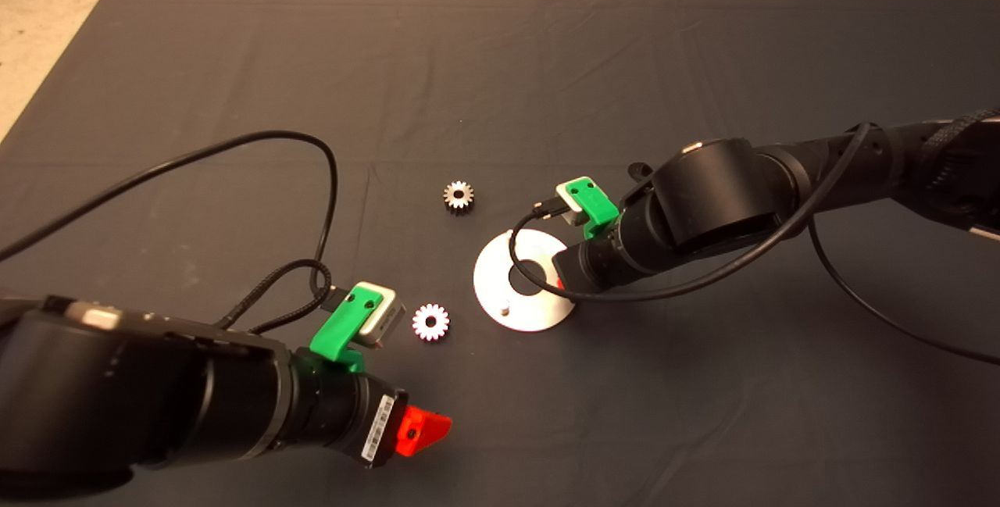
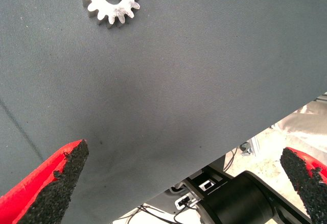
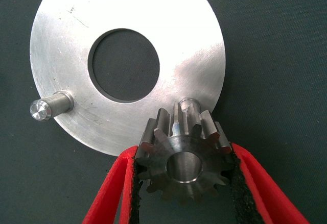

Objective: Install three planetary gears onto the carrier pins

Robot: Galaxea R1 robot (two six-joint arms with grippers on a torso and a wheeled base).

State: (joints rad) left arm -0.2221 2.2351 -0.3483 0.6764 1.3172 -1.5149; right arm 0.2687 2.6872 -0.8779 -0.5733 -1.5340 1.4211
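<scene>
The dark mat (image 1: 500, 62) carries the silver disc (image 3: 56, 35), just ahead of the right gripper (image 3: 184, 183), which clamps one gear (image 3: 181, 160) over the nearest pin (image 3: 188, 103). The left gripper (image 2: 179, 183) gapes wide; a second gear (image 2: 111, 0) lies beyond it.

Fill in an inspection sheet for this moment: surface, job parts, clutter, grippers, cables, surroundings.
Surface: dark grey cloth mat, creased.
Job parts: flat shiny silver disc with three short metal pins, all bare; two small silvery toothed gears lie loose on the mat; a third gear is held just above one pin.
Clutter: nothing seen.
Grippers: right gripper shut on the third gear, over the disc; left gripper open, near the mat's edge.
Cables: black cable loops across the mat.
Surroundings: beige floor.
</scene>
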